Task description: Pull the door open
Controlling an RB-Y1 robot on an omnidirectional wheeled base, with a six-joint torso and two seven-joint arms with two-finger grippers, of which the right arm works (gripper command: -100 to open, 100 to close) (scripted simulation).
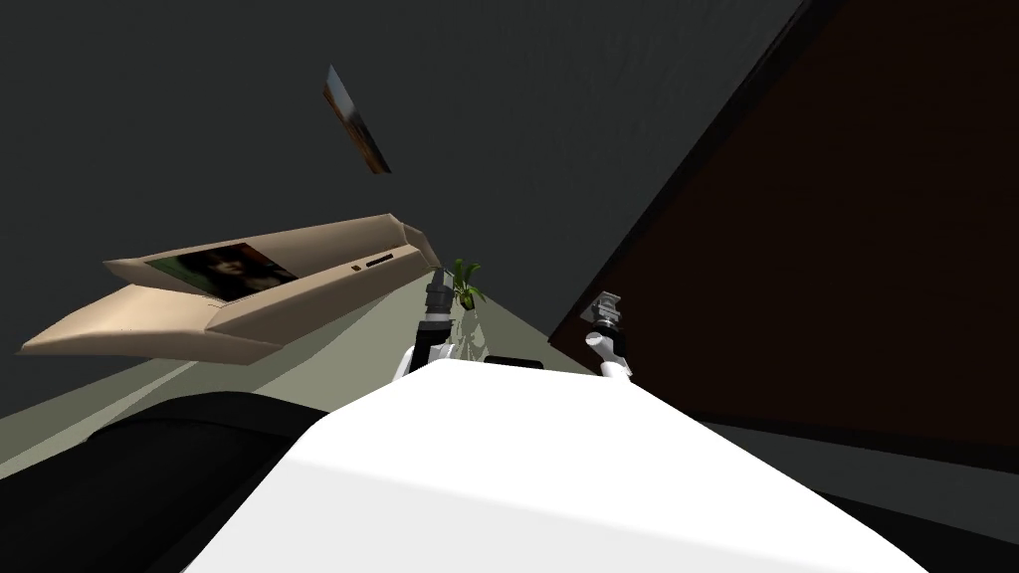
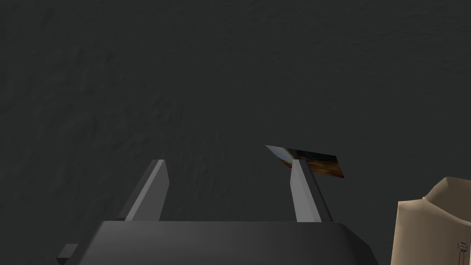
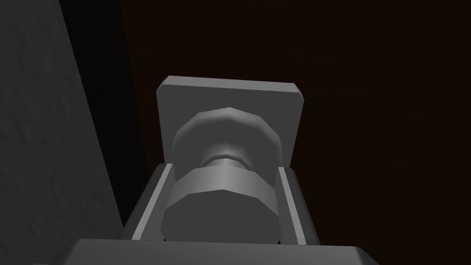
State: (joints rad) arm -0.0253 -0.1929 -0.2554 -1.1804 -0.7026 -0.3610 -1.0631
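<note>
A dark brown door (image 1: pixel 846 249) fills the right of the head view, with a black frame edge along its left side. Its grey round knob (image 3: pixel 221 202) sits on a square grey plate (image 3: pixel 228 99). My right gripper (image 3: pixel 222 204) is shut on the knob, with a finger pressed against each side. In the head view the right gripper (image 1: pixel 607 310) sits at the door's left edge by the knob (image 1: pixel 608 301). My left gripper (image 2: pixel 228 191) stands open with nothing between its fingers, and the left gripper (image 1: pixel 436 290) is held up in front of my chest.
A beige sofa stands against the dark grey wall (image 1: pixel 199 119) on the left. A small green plant (image 1: pixel 466 283) stands on the pale floor beyond the arms. A picture (image 1: pixel 356 121) hangs on the wall.
</note>
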